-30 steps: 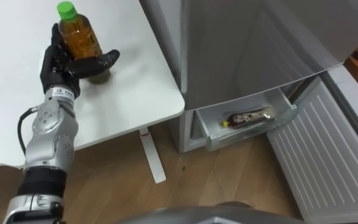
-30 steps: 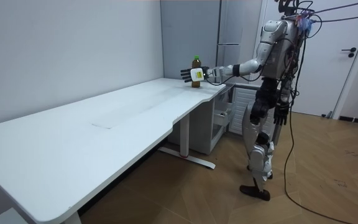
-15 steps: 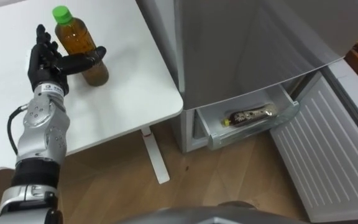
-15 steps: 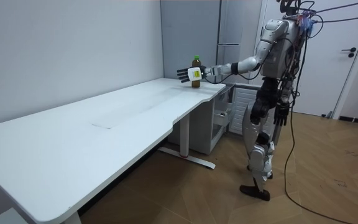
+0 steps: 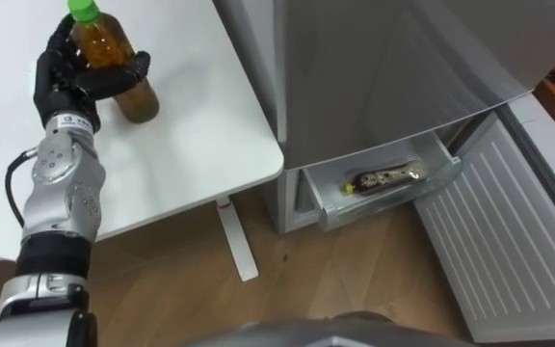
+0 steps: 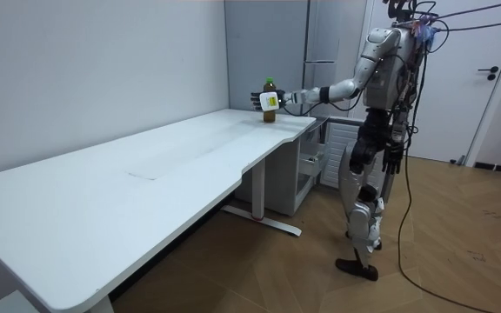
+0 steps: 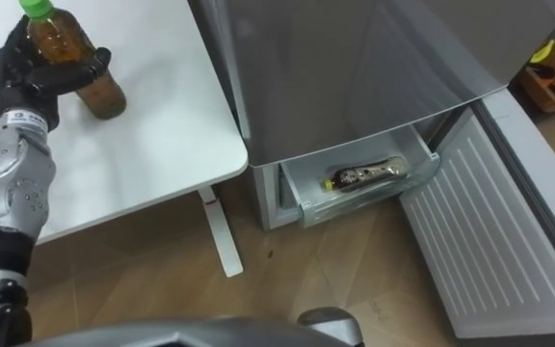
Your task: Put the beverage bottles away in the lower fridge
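Two drink bottles: upright bottle [image 5: 136, 99], lying bottle [image 5: 383, 179]. One table [image 5: 191, 125]. One fridge [image 5: 393, 67]. One open drawer [image 5: 379, 210].

The fingers [image 5: 123, 72] of the left hand [image 5: 61, 77] are black. Between them, the tea bottle [image 5: 116, 56] shows amber-brown liquid under a bright green cap [image 5: 83, 9]. The tabletop [image 5: 181, 125] beneath the fingers is plain white. To the right of the fingers, the fridge [image 5: 393, 58] is matte silver-grey. Lower right of them, a pale translucent drawer [image 5: 383, 208] holds a second bottle [image 5: 385, 179], dark brown with a mottled label. The fridge door [image 5: 509, 231] is white with ribbed lines. The floor [image 5: 355, 280] is warm brown wood.
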Robot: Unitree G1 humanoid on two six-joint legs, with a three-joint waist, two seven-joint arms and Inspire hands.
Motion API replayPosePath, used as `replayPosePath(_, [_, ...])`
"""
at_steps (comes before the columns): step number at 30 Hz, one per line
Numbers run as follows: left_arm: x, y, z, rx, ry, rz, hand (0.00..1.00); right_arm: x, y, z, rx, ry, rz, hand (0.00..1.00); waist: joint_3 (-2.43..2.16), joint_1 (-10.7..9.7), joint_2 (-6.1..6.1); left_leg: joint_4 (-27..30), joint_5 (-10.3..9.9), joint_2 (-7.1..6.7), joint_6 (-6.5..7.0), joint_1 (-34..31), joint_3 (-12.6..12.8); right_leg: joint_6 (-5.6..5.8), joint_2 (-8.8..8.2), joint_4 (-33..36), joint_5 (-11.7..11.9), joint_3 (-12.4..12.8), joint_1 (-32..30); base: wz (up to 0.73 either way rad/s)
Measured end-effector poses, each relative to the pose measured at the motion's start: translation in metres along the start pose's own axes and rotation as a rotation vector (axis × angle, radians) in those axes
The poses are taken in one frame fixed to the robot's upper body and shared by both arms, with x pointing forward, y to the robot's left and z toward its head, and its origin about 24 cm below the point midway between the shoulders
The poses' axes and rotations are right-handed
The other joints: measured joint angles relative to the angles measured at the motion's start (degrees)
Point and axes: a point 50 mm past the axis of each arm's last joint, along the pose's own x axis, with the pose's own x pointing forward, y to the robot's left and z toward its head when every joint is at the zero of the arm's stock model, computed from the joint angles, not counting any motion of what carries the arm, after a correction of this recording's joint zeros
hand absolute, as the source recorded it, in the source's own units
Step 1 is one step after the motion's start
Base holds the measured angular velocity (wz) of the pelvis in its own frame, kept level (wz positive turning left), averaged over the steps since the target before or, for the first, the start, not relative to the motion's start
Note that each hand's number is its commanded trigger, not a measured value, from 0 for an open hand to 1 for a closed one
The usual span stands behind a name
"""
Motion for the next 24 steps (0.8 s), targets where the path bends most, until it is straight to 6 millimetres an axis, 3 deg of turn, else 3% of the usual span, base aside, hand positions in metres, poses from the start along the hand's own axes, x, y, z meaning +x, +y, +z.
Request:
replayPosePath(8, [0.000,0.001,-0.007,0.000,0.049,0.002,1.00,0.000,-0.001,0.000,-0.002,0.003,-0.001,0.00,0.30,-0.08,0.78,0.14,-0.01,0.03,0.01,-0.23,0.04,-0.04,0.02,0.45,0.13,0.01,-0.22,0.00])
replayPosePath(14, [-0.001,0.000,-0.011,0.006,0.086,-0.030,1.00,0.000,-0.002,-0.001,-0.025,0.012,0.007,0.00,-0.27,0.07,1.59,0.25,-0.01,0.05,0.01,-0.91,0.22,-0.04,0.08,1.05,0.12,0.04,-1.01,0.00])
replayPosePath(19, [-0.001,-0.002,-0.011,0.005,0.086,-0.062,1.00,0.000,-0.001,-0.001,-0.027,0.018,0.015,0.00,-0.43,0.05,1.29,0.82,-0.01,0.05,0.01,-1.03,0.17,-0.04,0.02,1.12,0.12,0.06,-1.16,0.00])
replayPosePath(24, [-0.001,-0.005,-0.011,0.007,0.084,-0.078,1.00,-0.001,-0.002,0.008,-0.032,-0.016,0.010,0.00,0.01,0.02,0.52,0.97,0.00,0.06,0.01,-0.77,0.00,-0.02,0.02,1.54,0.08,0.17,-1.12,0.00])
